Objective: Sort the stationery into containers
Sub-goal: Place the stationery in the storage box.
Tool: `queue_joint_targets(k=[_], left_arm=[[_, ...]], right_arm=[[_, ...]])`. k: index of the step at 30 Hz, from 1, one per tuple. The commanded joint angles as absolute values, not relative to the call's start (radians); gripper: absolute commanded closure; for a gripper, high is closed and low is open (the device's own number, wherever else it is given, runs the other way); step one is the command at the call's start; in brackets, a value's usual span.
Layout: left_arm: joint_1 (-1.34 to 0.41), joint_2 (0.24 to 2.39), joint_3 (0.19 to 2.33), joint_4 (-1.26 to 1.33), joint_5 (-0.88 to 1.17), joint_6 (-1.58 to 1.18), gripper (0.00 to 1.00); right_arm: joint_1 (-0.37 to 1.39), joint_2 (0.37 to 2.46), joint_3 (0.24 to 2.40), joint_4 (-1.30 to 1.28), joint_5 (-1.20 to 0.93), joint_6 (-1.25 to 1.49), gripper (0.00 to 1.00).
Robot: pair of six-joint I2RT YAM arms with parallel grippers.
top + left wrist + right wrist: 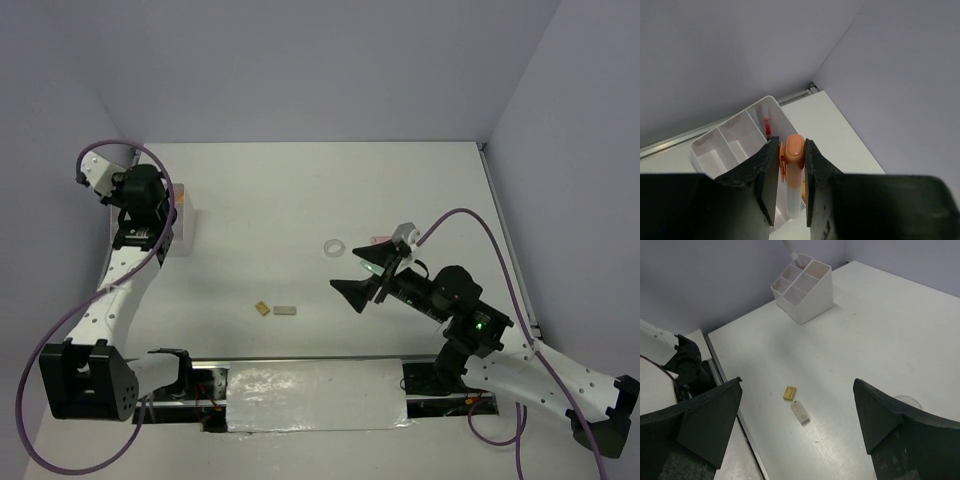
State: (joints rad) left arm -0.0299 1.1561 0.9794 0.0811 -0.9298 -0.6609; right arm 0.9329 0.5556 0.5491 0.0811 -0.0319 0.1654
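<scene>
Left gripper [792, 165] clamped on orange marker [795, 147] over white box [727, 132], far left. Marker likely light, rigid, slick: grip mid-barrel. Right gripper [365, 268] spread wide, empty, right of tan eraser [789, 392] and grey eraser [800, 412].

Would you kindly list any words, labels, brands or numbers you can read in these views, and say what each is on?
None can be read.
Any print on the tan eraser is too small to tell.
The orange marker, grey eraser and white box show no text.
</scene>
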Motion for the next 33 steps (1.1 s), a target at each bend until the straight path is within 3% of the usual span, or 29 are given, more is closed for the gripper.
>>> queue_joint_targets(k=[1, 6, 20, 25, 30, 31, 33], left_arm=[[0.028, 1.173, 0.912, 0.310, -0.902, -0.677, 1.00], [0.058, 1.261, 0.833, 0.607, -0.882, -0.603, 1.00], [0.083, 1.437, 0.862, 0.686, -0.850, -0.635, 1.00], [0.090, 1.471, 0.864, 0.683, -0.847, -0.649, 0.92], [0.097, 1.497, 0.857, 0.718, -0.824, -0.653, 0.91], [0.097, 1.505, 0.859, 0.715, -0.822, -0.653, 0.89], [0.097, 1.505, 0.850, 0.712, -0.819, -0.670, 0.73]], right_arm=[[0.930, 0.542, 0.552, 0.121, -0.080, 0.147, 0.00], [0.928, 0.537, 0.543, 0.127, -0.126, 0.144, 0.00], [0.930, 0.506, 0.525, 0.129, -0.144, 0.137, 0.00], [0.930, 0.509, 0.523, 0.130, -0.144, 0.135, 0.00], [0.928, 0.508, 0.518, 0.132, -0.141, 0.133, 0.00], [0.930, 0.508, 0.517, 0.133, -0.143, 0.133, 0.00], [0.928, 0.509, 0.517, 0.133, -0.143, 0.132, 0.00]])
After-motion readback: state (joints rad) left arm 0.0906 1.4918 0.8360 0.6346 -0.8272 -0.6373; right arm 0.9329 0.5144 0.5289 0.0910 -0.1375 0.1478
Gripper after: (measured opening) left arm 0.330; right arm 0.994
